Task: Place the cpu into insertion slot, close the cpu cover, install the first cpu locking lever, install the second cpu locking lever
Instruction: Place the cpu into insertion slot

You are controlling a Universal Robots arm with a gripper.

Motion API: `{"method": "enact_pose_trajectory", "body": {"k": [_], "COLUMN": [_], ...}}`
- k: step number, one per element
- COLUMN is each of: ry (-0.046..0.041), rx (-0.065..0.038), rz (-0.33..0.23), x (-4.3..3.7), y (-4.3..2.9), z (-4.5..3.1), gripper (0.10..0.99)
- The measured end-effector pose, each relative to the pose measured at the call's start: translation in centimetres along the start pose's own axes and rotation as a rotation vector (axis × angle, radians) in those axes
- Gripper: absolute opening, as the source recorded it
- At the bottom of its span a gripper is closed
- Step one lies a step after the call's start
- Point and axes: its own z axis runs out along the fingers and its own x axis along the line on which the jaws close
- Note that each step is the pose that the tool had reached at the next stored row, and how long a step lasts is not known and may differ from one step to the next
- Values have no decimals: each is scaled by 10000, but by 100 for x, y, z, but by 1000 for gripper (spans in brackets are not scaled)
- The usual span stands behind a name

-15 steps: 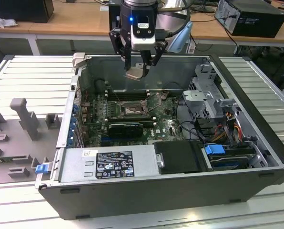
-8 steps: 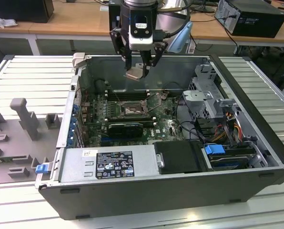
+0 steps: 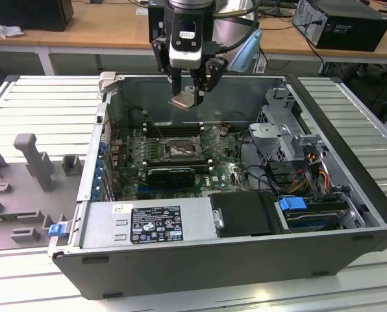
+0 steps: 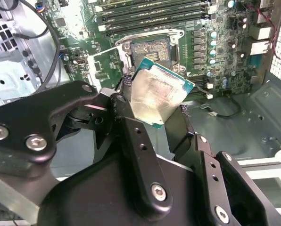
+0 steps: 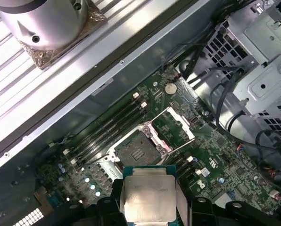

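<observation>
Here's the gripper (image 3: 189, 95), its fingers clamped on the chip (image 3: 183, 101), holding it in the air above the far side of the open computer case (image 3: 349, 201). Down on the green board (image 5: 235, 169), the socket (image 5: 140, 149) lies bare with its pin field showing. The cover (image 5: 183, 125) is swung up and open just beside it. By my reading nothing is seated yet: the chip has to go in, the cover has to shut, and both levers need latching.
</observation>
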Motion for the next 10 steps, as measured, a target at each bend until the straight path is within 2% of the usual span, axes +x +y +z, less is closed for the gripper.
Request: {"method": "enact_pose_trajectory", "body": {"k": [4,10], "ry": [-60,-112], "rx": [-13,-25], "rz": [672,1244], "x": [0,0], "y": [0,0], "z": [1,2], "gripper": [529,529]}}
